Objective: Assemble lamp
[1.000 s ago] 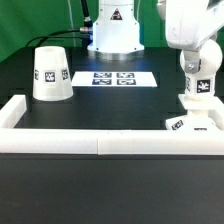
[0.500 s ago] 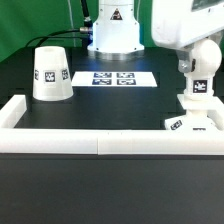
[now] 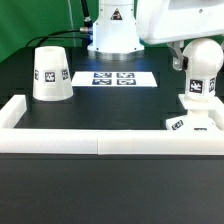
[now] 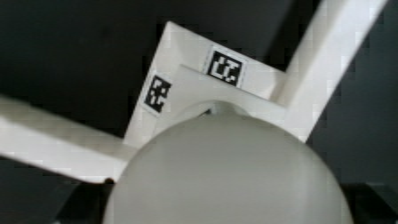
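Note:
The round-headed white bulb (image 3: 201, 82) stands upright at the exterior view's right, on top of the small flat square base (image 3: 186, 124), which lies against the white wall's corner. The cone shade (image 3: 50, 73) stands at the left. My gripper (image 3: 183, 58) is at the bulb's head, with the arm's white hand above and to its left. In the wrist view the bulb's head (image 4: 222, 170) fills the near field and my fingertips show at either side of it. The base (image 4: 210, 82) lies beyond it. I cannot tell whether the jaws grip the bulb.
A long white wall strip (image 3: 100, 140) runs along the front with raised ends at both sides. The marker board (image 3: 113, 78) lies in the middle at the back. The arm's pedestal (image 3: 112, 35) stands behind it.
The arm's white hand has swung up and to the exterior view's left, uncovering more of the bulb's round head. The bulb, base and shade have stayed where they were.

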Tool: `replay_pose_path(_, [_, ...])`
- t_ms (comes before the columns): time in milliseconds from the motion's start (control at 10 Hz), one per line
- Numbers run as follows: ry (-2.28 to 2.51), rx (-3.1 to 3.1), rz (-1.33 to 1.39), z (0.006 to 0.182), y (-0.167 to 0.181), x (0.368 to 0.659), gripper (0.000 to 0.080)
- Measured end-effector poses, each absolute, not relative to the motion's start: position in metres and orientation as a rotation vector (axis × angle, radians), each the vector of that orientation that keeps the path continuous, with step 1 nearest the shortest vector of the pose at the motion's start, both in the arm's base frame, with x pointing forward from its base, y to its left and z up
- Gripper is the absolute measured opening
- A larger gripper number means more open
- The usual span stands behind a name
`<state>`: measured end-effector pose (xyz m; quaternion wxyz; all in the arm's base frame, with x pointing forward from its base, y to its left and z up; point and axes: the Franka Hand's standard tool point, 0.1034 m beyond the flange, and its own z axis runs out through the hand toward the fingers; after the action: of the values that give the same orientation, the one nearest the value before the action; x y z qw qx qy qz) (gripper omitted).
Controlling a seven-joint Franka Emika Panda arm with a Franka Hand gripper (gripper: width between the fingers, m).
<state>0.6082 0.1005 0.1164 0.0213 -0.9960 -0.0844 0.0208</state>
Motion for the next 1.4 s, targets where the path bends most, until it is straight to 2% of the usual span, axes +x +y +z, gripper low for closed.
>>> replay_pose_path(800, [0.931, -2.951, 0.104, 0.115, 0.1051, 0.6071, 0.0579])
replay_pose_path(1100, [1.1, -2.875, 0.122, 0.1149, 0.1054, 0.6071, 0.0579])
replay_pose_path(1200, [1.111, -2.871, 0.122, 0.1149, 0.1056, 0.6072, 0.0626])
replay_pose_path(1300, [1.105, -2.873, 0.122, 0.1149, 0.1057, 0.6072, 0.0626])
replay_pose_path(1400, [1.1, -2.875, 0.122, 0.1149, 0.1057, 0.6072, 0.0684])
